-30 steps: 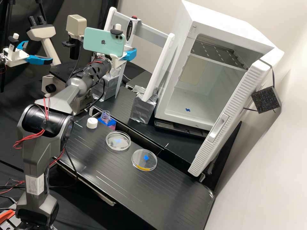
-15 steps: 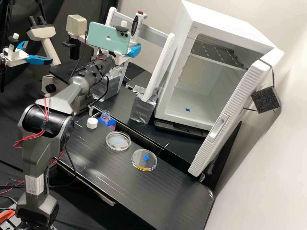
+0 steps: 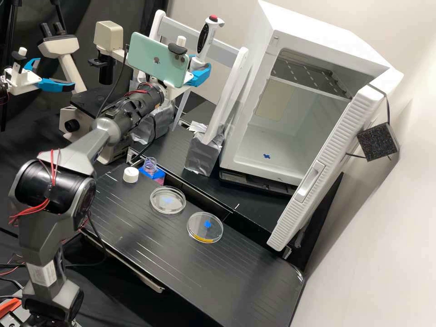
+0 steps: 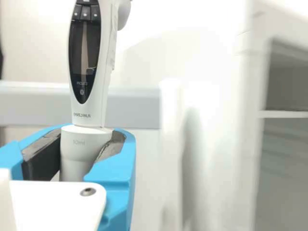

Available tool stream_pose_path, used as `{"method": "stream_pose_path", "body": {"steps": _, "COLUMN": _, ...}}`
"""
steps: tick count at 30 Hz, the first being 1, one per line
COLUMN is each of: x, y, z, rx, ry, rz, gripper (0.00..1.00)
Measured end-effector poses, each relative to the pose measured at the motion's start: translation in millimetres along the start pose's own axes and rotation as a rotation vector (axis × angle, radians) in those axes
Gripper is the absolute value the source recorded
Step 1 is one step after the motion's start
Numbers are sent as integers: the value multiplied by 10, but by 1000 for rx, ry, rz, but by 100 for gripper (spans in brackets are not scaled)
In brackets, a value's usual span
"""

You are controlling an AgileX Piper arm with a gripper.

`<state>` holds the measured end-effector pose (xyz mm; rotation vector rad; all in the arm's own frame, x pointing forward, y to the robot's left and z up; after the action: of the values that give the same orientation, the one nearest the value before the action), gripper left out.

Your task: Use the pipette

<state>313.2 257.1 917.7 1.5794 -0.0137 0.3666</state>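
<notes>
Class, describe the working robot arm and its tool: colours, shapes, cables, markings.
The arm has chunky dark grey segments, a glossy black cylindrical joint, red wires and a whitish label. Its tool is white, with bright blue fingers and dark inner pads.

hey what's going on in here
The arm's gripper is holding a pipette roughly upright, slightly tilted, near a white stand. Its tip isn't at either of the two lab dishes on the bench, nor at the small clear vial. A white cap sits beside that vial.
</notes>
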Motion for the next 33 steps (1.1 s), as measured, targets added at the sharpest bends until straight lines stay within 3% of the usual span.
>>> {"method": "stream_pose_path", "body": {"steps": 6, "x": -283, "y": -19, "z": 66, "rx": 8, "ry": -3, "rz": 73, "gripper": 0}}
{"method": "stream_pose_path", "body": {"steps": 13, "x": -577, "y": -181, "z": 183, "rx": -38, "ry": 7, "rz": 16, "gripper": 0}}
{"method": "stream_pose_path", "body": {"steps": 16, "x": -697, "y": -220, "z": 225, "rx": -41, "ry": 7, "rz": -7, "gripper": 0}}
{"method": "stream_pose_path", "body": {"steps": 21, "x": -879, "y": -203, "z": 272, "rx": 3, "ry": 15, "rz": 3, "gripper": 0}}
{"method": "stream_pose_path", "body": {"steps": 28, "x": -1002, "y": -144, "z": 233, "rx": 19, "ry": 48, "rz": 97, "gripper": 0}}
{"method": "stream_pose_path", "body": {"steps": 33, "x": -1034, "y": -196, "z": 203, "rx": 25, "ry": 62, "rz": 97, "gripper": 0}}
